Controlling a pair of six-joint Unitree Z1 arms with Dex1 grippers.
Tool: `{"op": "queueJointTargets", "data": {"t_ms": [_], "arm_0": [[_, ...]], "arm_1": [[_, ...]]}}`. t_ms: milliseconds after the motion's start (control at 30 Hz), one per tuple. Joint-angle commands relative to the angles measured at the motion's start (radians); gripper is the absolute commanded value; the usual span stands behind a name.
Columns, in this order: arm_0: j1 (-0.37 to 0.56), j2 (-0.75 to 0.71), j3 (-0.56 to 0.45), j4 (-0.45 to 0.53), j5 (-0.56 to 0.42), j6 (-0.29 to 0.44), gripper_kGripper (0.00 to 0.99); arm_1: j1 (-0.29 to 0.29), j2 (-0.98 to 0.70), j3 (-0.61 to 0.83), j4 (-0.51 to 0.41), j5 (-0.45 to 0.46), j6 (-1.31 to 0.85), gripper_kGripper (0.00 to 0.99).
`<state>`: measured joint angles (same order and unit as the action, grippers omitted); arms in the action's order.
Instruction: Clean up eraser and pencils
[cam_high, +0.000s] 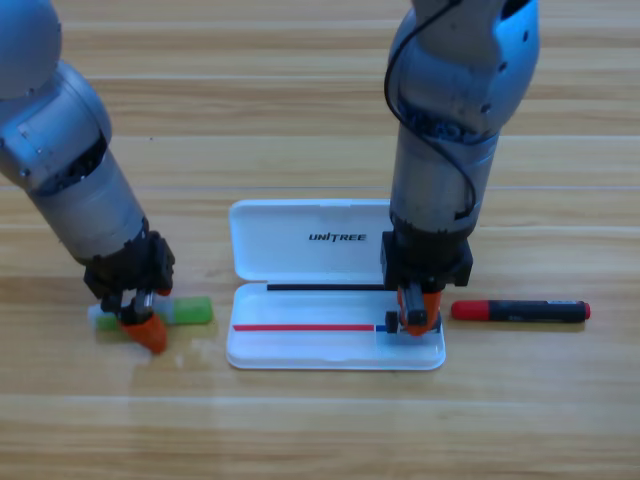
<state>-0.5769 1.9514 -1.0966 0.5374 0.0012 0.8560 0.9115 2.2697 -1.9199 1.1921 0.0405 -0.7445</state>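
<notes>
The green pencil (190, 311) lies flat on the table at the left, its whitish end pointing left. My left gripper (142, 326) points down onto its middle and covers that part. The black pencil (535, 311) with a red end lies on the table just right of the white case (300, 345). The case lies open, its lid folded back. My right gripper (415, 316) points down into the right end of the case's lower tray and hides what is under it. The eraser is partly hidden.
The left arm slants in from the upper left corner. The right arm comes straight down from the top edge over the case's lid. Bare wooden table surrounds the case on all sides.
</notes>
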Motion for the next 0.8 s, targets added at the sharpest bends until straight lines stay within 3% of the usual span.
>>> {"op": "queueJointTargets", "data": {"t_ms": [33, 133, 233, 267, 300, 333, 433, 467, 633, 800], "arm_0": [[0.011, 0.047, 0.04, -0.03, 0.014, 0.075, 0.471], [0.011, 0.052, 0.04, -0.03, 0.016, 0.084, 0.319], [0.011, 0.058, 0.04, -0.028, 0.025, 0.113, 0.041], [0.011, 0.058, 0.04, -0.028, 0.028, 0.115, 0.0], [0.011, 0.055, 0.038, -0.028, 0.031, 0.113, 0.0], [0.011, 0.054, 0.038, -0.028, 0.036, 0.109, 0.0], [0.011, 0.049, 0.029, -0.016, 0.043, 0.092, 0.0], [0.011, 0.046, 0.021, -0.004, 0.042, 0.089, 0.0], [0.006, 0.009, -0.092, 0.18, 0.043, 0.061, 0.0], [0.002, -0.066, -0.249, 0.403, 0.059, 0.035, 0.0]], "arm_1": [[0.027, 0.071, 0.005, 0.011, -0.03, -0.003, 0.0], [0.027, 0.071, 0.007, 0.009, -0.031, -0.001, 0.0], [0.027, 0.074, 0.004, 0.009, -0.031, -0.001, 0.0], [0.027, 0.076, 0.002, 0.009, -0.031, -0.001, 0.0], [0.027, 0.076, 0.002, 0.009, -0.033, -0.001, 0.0], [0.027, 0.076, 0.002, 0.009, -0.033, 0.001, 0.075], [0.027, 0.068, 0.004, 0.009, -0.033, 0.002, 0.692], [0.027, 0.062, 0.004, 0.011, -0.033, 0.002, 0.841], [0.027, 0.011, 0.001, 0.012, -0.03, 0.002, 0.9], [0.027, -0.137, 0.035, 0.072, -0.025, 0.002, 0.917]]}}
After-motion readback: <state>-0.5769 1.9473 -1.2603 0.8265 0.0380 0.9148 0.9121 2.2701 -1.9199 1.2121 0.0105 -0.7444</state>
